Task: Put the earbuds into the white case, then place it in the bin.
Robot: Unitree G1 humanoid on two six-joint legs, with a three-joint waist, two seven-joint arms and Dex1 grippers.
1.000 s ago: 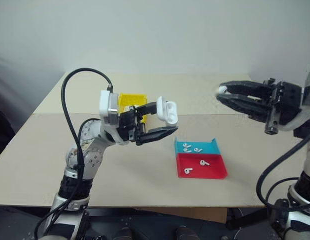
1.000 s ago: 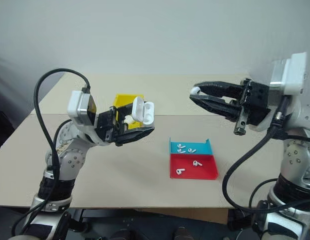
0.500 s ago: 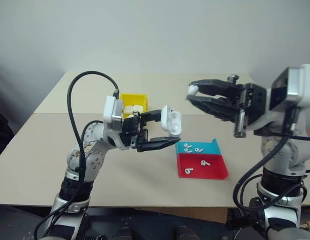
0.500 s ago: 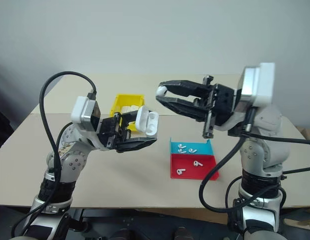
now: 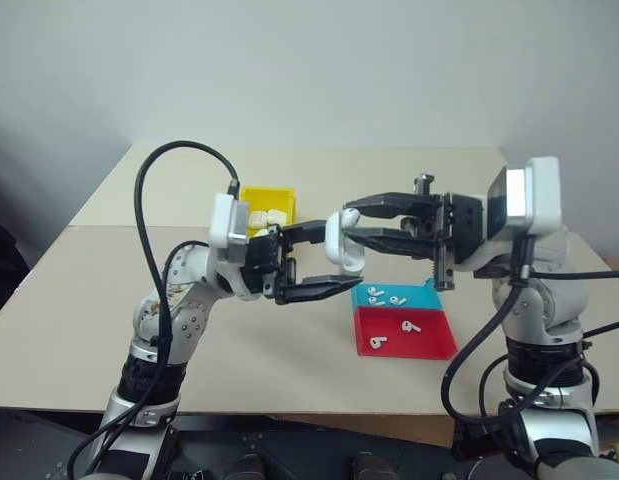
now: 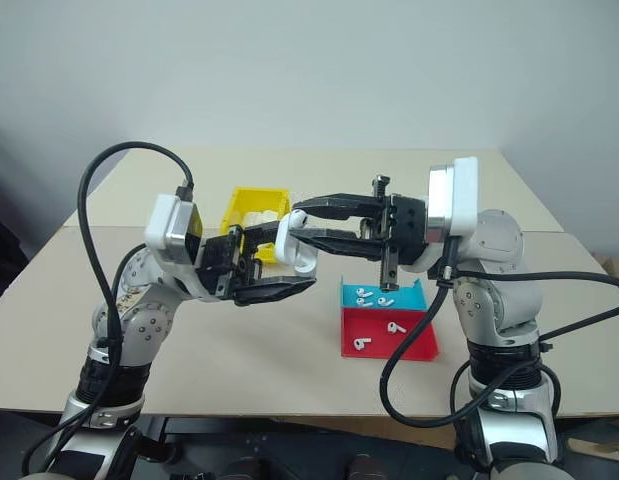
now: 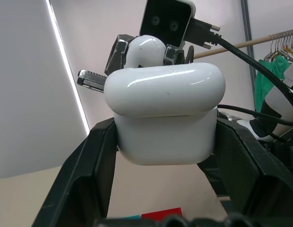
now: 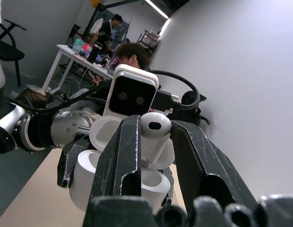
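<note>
Above the table (image 5: 239, 320), mid-air: the left gripper (image 5: 324, 262) is clamped on the white case (image 5: 341, 240), lid open, held well clear of the surface.
Right gripper (image 6: 301, 224): pinches one earbud (image 8: 155, 135) between its fingertips, right at the case's open mouth.
Change from a second ago: the right arm swung in from the far right, where it hung well apart from the case; its fingertips now meet the case. The left arm and case kept their place.
Left wrist view: the case sits squarely between the two black fingers (image 7: 92, 175), with the earbud's rounded head showing just above the lid.
Right wrist view: the earbud stands upright between the fingers, over the case's wells.
Head views add: the bin (image 5: 265, 203) behind the left arm, with white cases inside, and a blue-and-red tray (image 5: 404, 320) holding loose earbuds (image 5: 409, 326) below the right gripper.
</note>
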